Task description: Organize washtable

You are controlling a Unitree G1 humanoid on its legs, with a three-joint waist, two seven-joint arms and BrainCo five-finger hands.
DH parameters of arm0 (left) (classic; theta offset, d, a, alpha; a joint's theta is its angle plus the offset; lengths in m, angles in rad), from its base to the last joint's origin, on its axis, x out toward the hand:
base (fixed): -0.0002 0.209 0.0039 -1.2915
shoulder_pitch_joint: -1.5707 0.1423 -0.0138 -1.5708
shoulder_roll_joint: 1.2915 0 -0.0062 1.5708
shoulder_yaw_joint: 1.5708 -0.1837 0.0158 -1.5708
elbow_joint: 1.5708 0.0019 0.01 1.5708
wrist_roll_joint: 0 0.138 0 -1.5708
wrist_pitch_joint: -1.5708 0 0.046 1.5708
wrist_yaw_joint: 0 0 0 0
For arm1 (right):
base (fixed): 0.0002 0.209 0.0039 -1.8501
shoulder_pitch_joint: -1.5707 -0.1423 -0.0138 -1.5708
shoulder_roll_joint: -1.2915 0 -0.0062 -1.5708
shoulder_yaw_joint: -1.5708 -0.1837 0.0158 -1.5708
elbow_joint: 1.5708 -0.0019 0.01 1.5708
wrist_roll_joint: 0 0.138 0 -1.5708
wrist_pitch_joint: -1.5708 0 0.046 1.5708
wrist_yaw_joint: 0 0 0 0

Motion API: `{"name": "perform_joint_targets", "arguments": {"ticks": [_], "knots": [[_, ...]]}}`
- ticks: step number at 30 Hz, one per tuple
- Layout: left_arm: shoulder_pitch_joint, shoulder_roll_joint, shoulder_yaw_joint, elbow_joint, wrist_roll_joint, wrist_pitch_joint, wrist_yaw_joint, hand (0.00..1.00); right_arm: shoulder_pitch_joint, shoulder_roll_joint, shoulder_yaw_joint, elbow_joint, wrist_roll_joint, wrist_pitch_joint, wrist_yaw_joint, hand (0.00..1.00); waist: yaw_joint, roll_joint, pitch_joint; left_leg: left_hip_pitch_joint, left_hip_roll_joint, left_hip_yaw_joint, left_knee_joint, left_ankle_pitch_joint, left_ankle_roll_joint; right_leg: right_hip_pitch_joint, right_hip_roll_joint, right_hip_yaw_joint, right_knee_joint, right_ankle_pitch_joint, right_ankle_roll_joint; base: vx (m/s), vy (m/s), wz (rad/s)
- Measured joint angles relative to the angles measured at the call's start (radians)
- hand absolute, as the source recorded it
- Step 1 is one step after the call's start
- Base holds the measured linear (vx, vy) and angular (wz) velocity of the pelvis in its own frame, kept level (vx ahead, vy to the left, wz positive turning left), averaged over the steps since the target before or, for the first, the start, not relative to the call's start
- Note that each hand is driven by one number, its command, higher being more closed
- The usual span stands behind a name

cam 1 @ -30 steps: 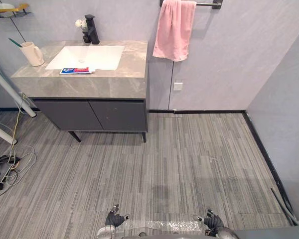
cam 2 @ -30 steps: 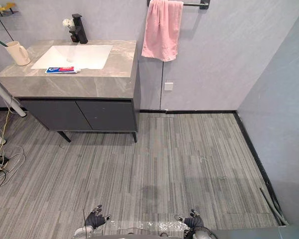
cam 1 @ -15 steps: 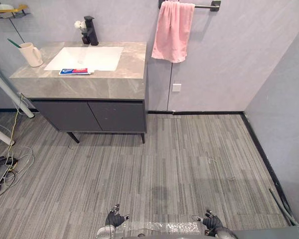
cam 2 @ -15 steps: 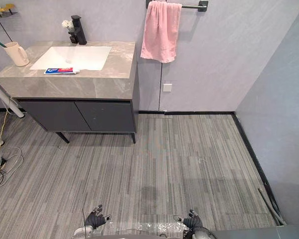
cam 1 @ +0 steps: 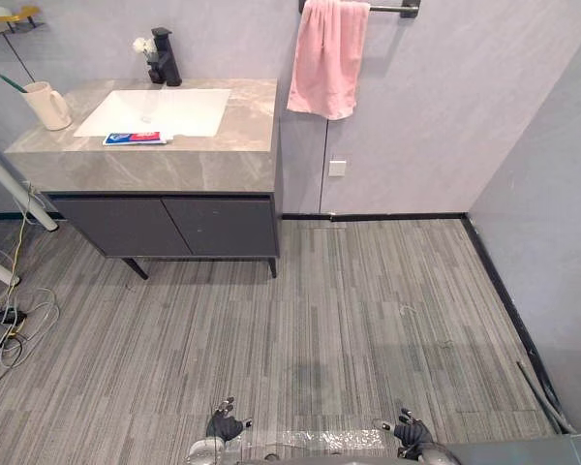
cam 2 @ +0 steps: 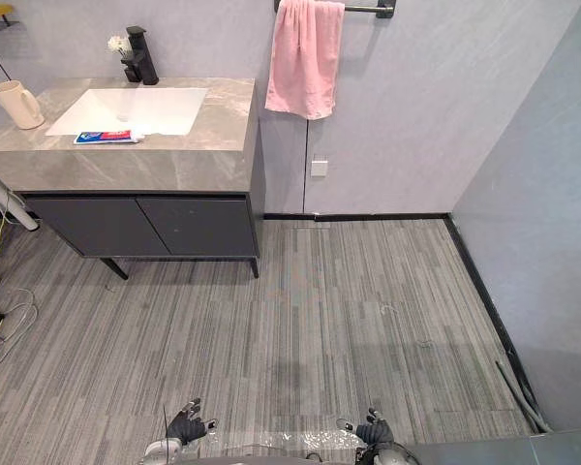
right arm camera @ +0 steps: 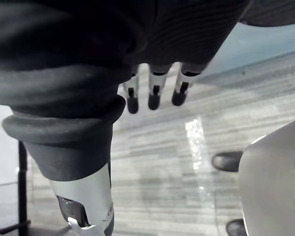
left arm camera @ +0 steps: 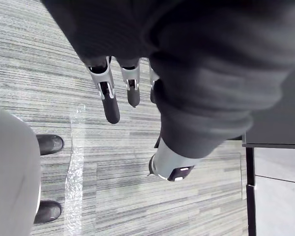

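While both arms hang low over the striped grey floor (cam 1: 349, 310), the left robot hand (cam 1: 223, 424) shows at about 7 o'clock in the head view and the right robot hand (cam 1: 410, 429) at about 5 o'clock. Each has its fingers straight and apart, holding nothing. Up at 10 o'clock stands the grey marble counter (cam 1: 174, 170) on a dark cabinet (cam 1: 174, 225), well apart from both hands. Its white sink (cam 1: 174, 111) has a black faucet (cam 1: 163, 58) at its 12 o'clock edge and a toothpaste pack (cam 1: 136, 139) lying along its 6 o'clock edge. A cream mug (cam 1: 48, 105) with a toothbrush (cam 1: 13, 83) stands at the counter's 9 o'clock end. A pink towel (cam 1: 327, 58) hangs on the wall at 12 o'clock.
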Motion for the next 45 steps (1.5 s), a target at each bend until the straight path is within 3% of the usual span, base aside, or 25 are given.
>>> {"name": "perform_joint_targets", "arguments": {"ticks": [3, 6, 10, 14, 15, 16, 17, 18, 19, 21, 23, 24, 25, 27, 29, 32, 33, 34, 35, 36, 39, 40, 41, 43, 45], "knots": [[-0.004, 0.002, 0.008, -0.001, 0.000, 0.000, 0.000, 0.00, 0.004, 0.001, 0.000, 0.000, 0.018, 0.000, 0.004, 0.00, 0.001, -0.004, 0.003, -0.052, 0.020, 0.015, 0.118, -0.069, -0.011, 0.001, 0.010, 0.007, 0.000, -0.006, -0.003, 0.01, -0.039, -0.15], [-0.010, 0.004, 0.034, -0.008, -0.001, 0.002, -0.005, 0.00, 0.003, 0.003, -0.002, -0.005, 0.035, -0.001, 0.007, 0.00, 0.001, -0.007, 0.014, -0.145, 0.066, 0.043, 0.377, -0.152, -0.052, 0.000, 0.027, 0.031, 0.032, -0.046, -0.038, 0.01, -0.051, -0.18], [-0.001, -0.006, 0.071, -0.066, -0.002, 0.006, -0.010, 0.00, 0.021, 0.008, -0.006, -0.053, 0.069, 0.000, 0.012, 0.00, 0.004, 0.002, 0.030, -0.318, 0.136, 0.087, 0.789, -0.165, -0.030, 0.006, 0.034, 0.102, 0.126, -0.121, -0.070, 0.09, -0.039, -0.42], [-0.004, -0.015, 0.067, -0.077, -0.012, 0.004, -0.009, 0.00, 0.017, 0.001, -0.007, -0.051, 0.088, 0.001, 0.011, 0.00, 0.007, 0.007, 0.035, -0.403, 0.081, 0.060, 0.659, -0.182, -0.014, 0.002, 0.002, 0.195, 0.131, -0.139, -0.068, 0.26, 0.110, -0.71], [-0.005, -0.014, 0.062, -0.079, -0.012, 0.004, -0.007, 0.00, 0.016, 0.002, -0.007, -0.050, 0.093, 0.002, 0.010, 0.00, 0.009, 0.004, 0.036, -0.417, 0.038, 0.021, 0.551, -0.171, -0.023, 0.003, -0.024, 0.217, 0.133, -0.152, -0.051, 0.37, 0.224, -0.79], [-0.003, -0.013, 0.034, -0.078, -0.014, 0.003, -0.004, 0.00, 0.017, -0.007, -0.006, -0.048, 0.093, 0.001, 0.010, 0.00, 0.012, 0.015, 0.033, -0.401, 0.005, -0.036, 0.392, -0.130, -0.057, -0.001, -0.033, 0.246, 0.134, -0.167, -0.028, 0.25, 0.158, -0.83], [-0.003, -0.018, 0.027, -0.075, -0.018, 0.000, -0.002, 0.00, 0.017, -0.014, -0.005, -0.044, 0.093, 0.001, 0.010, 0.00, 0.019, 0.023, 0.034, -0.395, 0.005, -0.038, 0.378, -0.068, -0.021, 0.003, -0.031, 0.261, 0.137, -0.181, -0.017, 0.42, 0.278, -0.87], [-0.007, -0.008, 0.025, -0.076, -0.020, -0.001, -0.001, 0.00, 0.015, -0.013, -0.003, -0.033, 0.093, 0.001, 0.010, 0.00, 0.028, 0.014, 0.027, -0.383, -0.009, -0.012, 0.389, -0.076, 0.034, 0.001, -0.045, 0.285, 0.161, -0.210, 0.008, 0.41, 0.222, -0.69], [-0.014, 0.002, 0.025, -0.075, -0.019, -0.001, 0.001, 0.00, 0.020, 0.001, -0.004, -0.032, 0.092, 0.001, 0.012, 0.00, 0.027, -0.008, 0.023, -0.374, -0.021, 0.013, 0.390, -0.102, 0.042, -0.021, -0.061, 0.279, 0.225, -0.233, 0.038, 0.57, 0.287, -0.66], [-0.016, 0.007, 0.026, -0.066, -0.020, -0.001, 0.001, 0.00, 0.018, 0.003, -0.004, -0.028, 0.091, 0.001, 0.014, 0.00, 0.031, -0.020, 0.025, -0.338, -0.023, 0.051, 0.379, -0.115, 0.066, -0.067, -0.073, 0.278, 0.348, -0.248, 0.063, 0.41, 0.162, -0.52], [-0.012, 0.015, 0.020, -0.052, -0.021, 0.004, 0.002, 0.00, 0.009, 0.012, -0.004, -0.024, 0.088, -0.001, 0.018, 0.00, 0.031, -0.028, 0.024, -0.222, -0.037, 0.098, 0.324, -0.130, 0.091, -0.158, -0.074, 0.257, 0.639, -0.232, 0.184, 0.38, 0.140, -0.63], [-0.011, 0.016, 0.008, -0.048, -0.021, 0.005, 0.002, 0.00, 0.009, 0.009, -0.004, -0.024, 0.086, -0.002, 0.019, 0.00, 0.030, -0.026, 0.025, -0.187, -0.040, 0.097, 0.309, -0.138, 0.103, -0.185, -0.077, 0.240, 0.725, -0.226, 0.207, 0.29, 0.099, -0.38], [-0.015, 0.016, -0.003, -0.039, -0.021, 0.006, 0.002, 0.00, 0.006, 0.000, -0.004, -0.025, 0.085, -0.004, 0.021, 0.00, 0.028, -0.022, 0.029, -0.135, -0.042, 0.089, 0.287, -0.151, 0.116, -0.221, -0.085, 0.199, 0.836, -0.235, 0.193, 0.28, 0.069, -0.26], [-0.016, 0.010, -0.011, -0.035, -0.023, 0.007, 0.002, 0.00, 0.001, -0.009, 0.006, -0.039, 0.068, -0.004, 0.026, 0.00, 0.025, -0.005, 0.038, -0.027, -0.031, 0.070, 0.222, -0.154, 0.119, -0.302, -0.128, -0.006, 0.953, -0.294, 0.083, 0.38, 0.041, -0.09], [-0.020, 0.008, -0.011, -0.032, -0.023, 0.008, 0.001, 0.00, 0.000, -0.010, 0.007, -0.047, 0.058, -0.006, 0.031, 0.00, 0.022, -0.004, 0.039, 0.007, -0.013, 0.069, 0.206, -0.154, 0.119, -0.340, -0.131, -0.086, 0.908, -0.315, 0.046, 0.31, -0.026, 0.12], [-0.025, 0.006, -0.012, -0.019, -0.023, 0.014, 0.000, 0.00, -0.019, -0.020, 0.027, -0.057, 0.053, -0.008, 0.040, 0.00, 0.003, 0.006, 0.044, 0.047, 0.032, 0.032, 0.205, -0.154, 0.119, -0.436, -0.104, -0.147, 0.663, -0.291, 0.036, 0.41, -0.112, 0.26], [-0.020, 0.007, -0.014, -0.014, -0.023, 0.016, -0.001, 0.00, -0.022, -0.023, 0.040, -0.061, 0.053, -0.008, 0.040, 0.00, -0.004, 0.008, 0.047, 0.070, 0.036, 0.016, 0.207, -0.158, 0.102, -0.446, -0.080, -0.124, 0.521, -0.199, 0.032, 0.43, -0.174, 0.32], [-0.019, 0.010, -0.013, -0.014, -0.029, 0.016, -0.001, 0.00, -0.014, -0.021, 0.046, -0.059, 0.053, -0.008, 0.040, 0.00, -0.001, -0.001, 0.045, 0.091, 0.027, 0.000, 0.217, -0.183, 0.057, -0.439, -0.073, -0.081, 0.384, -0.048, 0.010, 0.45, -0.192, 0.39], [-0.013, 0.013, -0.010, -0.013, -0.029, 0.016, -0.002, 0.00, -0.013, -0.017, 0.042, -0.059, 0.057, -0.009, 0.040, 0.00, -0.001, -0.011, 0.048, 0.114, 0.019, -0.023, 0.221, -0.201, 0.026, -0.439, -0.080, -0.068, 0.377, 0.064, -0.011, 0.62, -0.275, 0.50], [-0.023, -0.017, -0.006, -0.001, -0.030, 0.015, 0.000, 0.00, -0.035, -0.041, 0.042, -0.057, 0.058, -0.008, 0.040, 0.00, -0.001, 0.046, 0.041, 0.119, 0.066, -0.081, 0.251, -0.205, -0.026, -0.432, -0.070, -0.109, 0.447, -0.003, -0.017, 0.44, -0.201, 0.44], [-0.026, -0.046, 0.016, -0.014, -0.030, 0.014, -0.003, 0.00, -0.034, -0.048, 0.025, -0.048, 0.060, -0.007, 0.041, 0.00, -0.002, 0.068, 0.042, 0.071, 0.074, -0.118, 0.343, -0.154, -0.067, -0.389, -0.076, -0.155, 0.429, -0.052, -0.020, 0.41, -0.219, 0.59], [-0.024, -0.057, 0.051, -0.025, -0.031, 0.014, -0.008, 0.00, -0.027, -0.047, 0.021, -0.047, 0.062, -0.004, 0.037, 0.00, 0.002, 0.068, 0.047, -0.003, 0.093, -0.123, 0.532, -0.106, -0.104, -0.319, -0.069, -0.183, 0.384, -0.073, -0.029, 0.39, -0.218, 0.58], [-0.023, -0.056, 0.068, -0.030, -0.031, 0.015, -0.009, 0.00, -0.020, -0.045, 0.024, -0.052, 0.063, -0.003, 0.038, 0.00, 0.000, 0.065, 0.049, -0.046, 0.104, -0.118, 0.634, -0.066, -0.108, -0.281, -0.067, -0.194, 0.360, -0.081, -0.029, 0.44, -0.245, 0.65], [-0.007, -0.049, 0.092, -0.067, -0.033, 0.014, -0.009, 0.00, -0.010, -0.034, 0.025, -0.060, 0.073, -0.002, 0.034, 0.00, 0.011, 0.047, 0.065, -0.182, 0.187, -0.013, 0.928, -0.129, -0.075, -0.143, -0.049, -0.221, 0.283, -0.094, -0.045, 0.34, -0.174, 0.33], [-0.003, -0.047, 0.091, -0.092, -0.033, 0.013, -0.009, 0.00, -0.010, -0.022, 0.022, -0.066, 0.077, -0.003, 0.033, 0.00, 0.029, 0.040, 0.068, -0.249, 0.204, 0.063, 0.945, -0.155, -0.035, -0.084, -0.047, -0.218, 0.232, -0.094, -0.045, 0.25, -0.102, 0.03]]}}
